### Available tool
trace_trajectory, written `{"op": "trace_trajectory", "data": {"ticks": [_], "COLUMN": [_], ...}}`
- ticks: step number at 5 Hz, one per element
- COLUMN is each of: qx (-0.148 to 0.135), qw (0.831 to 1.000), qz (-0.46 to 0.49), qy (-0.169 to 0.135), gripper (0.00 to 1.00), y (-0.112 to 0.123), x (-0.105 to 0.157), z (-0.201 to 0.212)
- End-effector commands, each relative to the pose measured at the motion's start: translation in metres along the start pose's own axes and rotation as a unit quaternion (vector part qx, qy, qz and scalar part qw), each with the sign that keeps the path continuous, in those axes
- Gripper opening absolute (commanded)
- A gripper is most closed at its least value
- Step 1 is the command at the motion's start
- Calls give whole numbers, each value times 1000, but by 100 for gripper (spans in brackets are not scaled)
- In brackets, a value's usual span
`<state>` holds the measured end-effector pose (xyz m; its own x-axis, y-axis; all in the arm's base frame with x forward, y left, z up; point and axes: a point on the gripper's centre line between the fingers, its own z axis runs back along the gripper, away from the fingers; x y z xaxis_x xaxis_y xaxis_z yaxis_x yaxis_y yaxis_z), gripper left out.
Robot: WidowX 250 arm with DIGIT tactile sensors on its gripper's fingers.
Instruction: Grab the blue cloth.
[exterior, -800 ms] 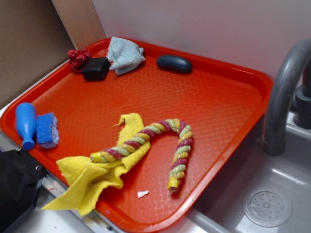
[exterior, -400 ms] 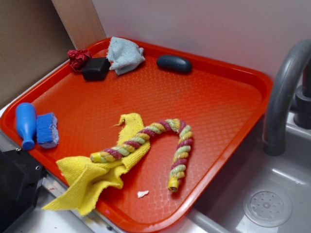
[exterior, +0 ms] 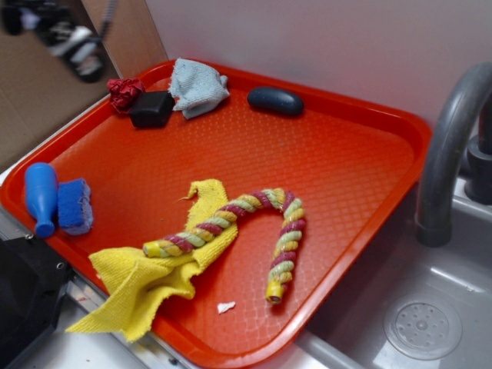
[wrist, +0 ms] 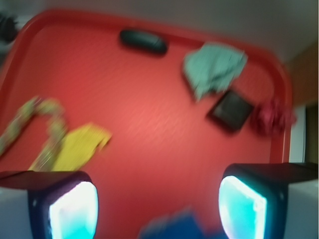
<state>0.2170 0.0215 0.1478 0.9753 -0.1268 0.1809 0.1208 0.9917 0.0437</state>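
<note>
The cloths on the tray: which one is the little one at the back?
The pale grey-blue cloth, crumpled in the tray's far corner beside the black block. The yellow cloth is much bigger and hangs over the near edge.

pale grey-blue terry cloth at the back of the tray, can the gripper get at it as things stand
Probably yes: the pale grey-blue terry cloth lies uncovered, and the gripper is open and empty above the tray. The black block crowds one side.

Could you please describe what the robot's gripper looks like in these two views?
In the wrist view the gripper has two black, blocky fingers with rounded pads glowing cyan-white on their inner faces. In the exterior view it is a motion-blurred dark shape with pale patches at the top left; a blurred cable runs up from it, but no markings can be made out.
</note>
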Motion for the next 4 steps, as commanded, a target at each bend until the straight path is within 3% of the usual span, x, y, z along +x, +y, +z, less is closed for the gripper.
{"op": "trace_trajectory", "data": {"ticks": [1, 3, 4], "qx": [28, 28, 58], "qw": [1000, 1000, 998], "qz": [15, 15, 22], "qy": [1, 1, -1], "gripper": [100, 100, 100], "y": [32, 32, 39], "x": [10, 10, 39], "z": [-25, -25, -76]}}
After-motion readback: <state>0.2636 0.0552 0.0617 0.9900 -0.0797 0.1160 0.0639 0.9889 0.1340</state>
